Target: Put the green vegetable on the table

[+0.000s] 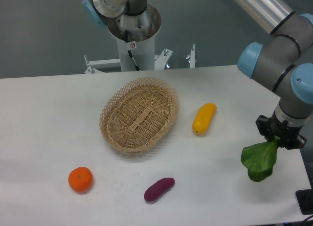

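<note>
The green vegetable (259,160) has broad dark green leaves and hangs from my gripper (279,138) at the right side of the white table (49,118). Its stalk end is hidden between the fingers. The leaves hang down just over the tabletop near the right edge; I cannot tell whether they touch it. My gripper is shut on the vegetable's upper end.
A woven wicker basket (139,114) stands empty in the middle. A yellow squash (204,118) lies right of it. An orange (80,179) and a purple sweet potato (159,189) lie near the front. The arm's base (133,35) stands at the back.
</note>
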Motion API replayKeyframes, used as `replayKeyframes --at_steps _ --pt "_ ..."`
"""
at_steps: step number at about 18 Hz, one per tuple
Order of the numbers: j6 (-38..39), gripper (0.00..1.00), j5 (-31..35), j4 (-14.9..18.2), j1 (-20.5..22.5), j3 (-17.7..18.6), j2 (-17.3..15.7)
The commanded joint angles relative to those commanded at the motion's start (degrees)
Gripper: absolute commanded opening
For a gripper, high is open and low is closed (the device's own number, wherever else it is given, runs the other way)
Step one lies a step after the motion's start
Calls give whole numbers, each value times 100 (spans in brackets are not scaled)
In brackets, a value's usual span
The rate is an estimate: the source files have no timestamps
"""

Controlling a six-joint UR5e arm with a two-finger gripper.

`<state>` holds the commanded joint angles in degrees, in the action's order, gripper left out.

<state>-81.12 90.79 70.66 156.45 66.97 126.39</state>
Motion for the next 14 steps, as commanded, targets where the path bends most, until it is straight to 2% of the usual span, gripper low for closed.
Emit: replayKeyframes --at_steps 14 --pt "26 30 0 9 0 -53 17"
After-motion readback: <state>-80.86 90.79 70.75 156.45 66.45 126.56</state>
